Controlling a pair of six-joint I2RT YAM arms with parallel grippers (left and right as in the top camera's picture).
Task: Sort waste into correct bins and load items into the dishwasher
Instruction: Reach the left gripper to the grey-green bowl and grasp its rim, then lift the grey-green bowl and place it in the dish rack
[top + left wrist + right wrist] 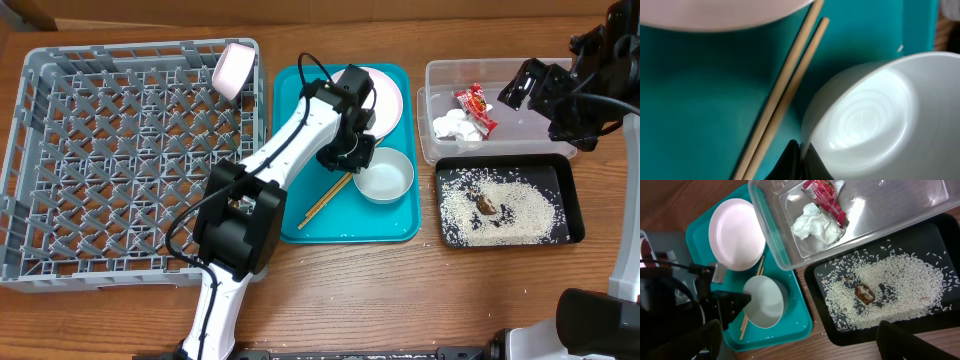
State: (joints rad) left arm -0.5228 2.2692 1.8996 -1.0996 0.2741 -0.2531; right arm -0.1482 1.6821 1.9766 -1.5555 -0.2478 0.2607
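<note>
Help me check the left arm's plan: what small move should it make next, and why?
Probably lift straight up a little. The left gripper looks closed on the rim of the pale bowl, which sits on the teal tray beside the chopsticks. A vertical lift should clear them before the arm carries the bowl to the grey rack.

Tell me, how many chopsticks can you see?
2. Both chopsticks lie side by side on the teal tray, slanting between the pink plate and the white bowl. No others show, though the left arm covers part of the tray from overhead.
</note>
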